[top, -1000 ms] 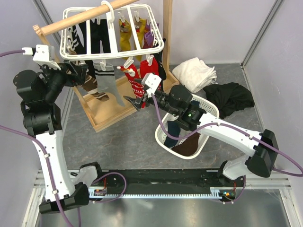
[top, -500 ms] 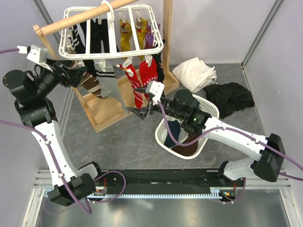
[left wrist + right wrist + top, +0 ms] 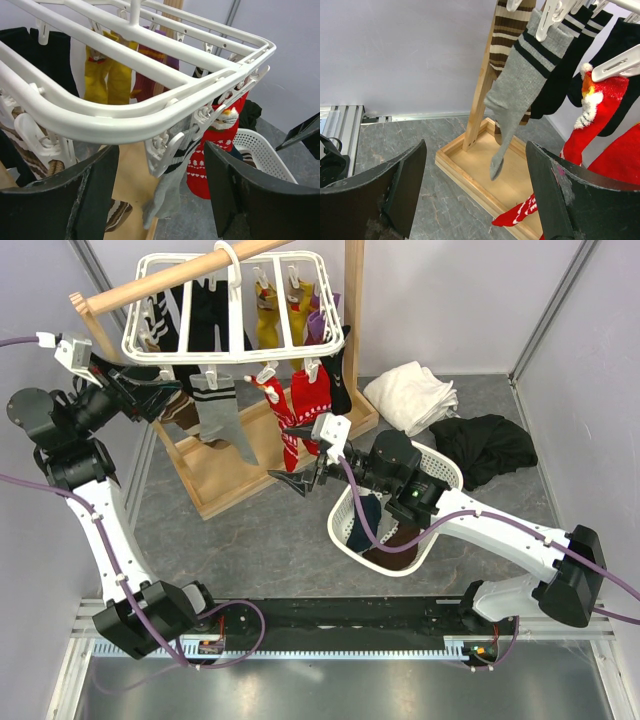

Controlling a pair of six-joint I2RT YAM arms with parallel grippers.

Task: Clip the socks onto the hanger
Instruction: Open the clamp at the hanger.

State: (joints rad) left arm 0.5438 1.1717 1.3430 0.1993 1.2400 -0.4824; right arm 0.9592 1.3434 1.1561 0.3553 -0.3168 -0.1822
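Note:
The white slatted hanger (image 3: 235, 335) hangs from a wooden stand. A grey sock (image 3: 226, 412) with a dark-striped cuff dangles from a peg on its near edge. Two red patterned socks (image 3: 298, 405) hang beside it on the right. My left gripper (image 3: 162, 390) is open just left of the grey sock, below the frame's corner. In the left wrist view the hanger (image 3: 150, 107), the grey sock (image 3: 170, 187) and a red sock (image 3: 215, 152) show beyond the open left gripper (image 3: 160, 197). My right gripper (image 3: 296, 455) is open and empty below the red socks. The right wrist view shows the grey sock (image 3: 520, 90) ahead of the right gripper (image 3: 475, 195).
The wooden stand's tray base (image 3: 225, 480) lies under the hanger, and its upright (image 3: 480, 95) rises behind the grey sock. Black, yellow, purple and brown-striped socks fill other pegs. A white lattice basket (image 3: 443, 462) holds more socks, with white cloth (image 3: 410, 395) and black cloth (image 3: 490, 445) beyond it.
The grey sock swung slightly to the left and now hangs straight from its peg. My left gripper has turned almost in place. The right gripper has dropped slightly away from the socks.

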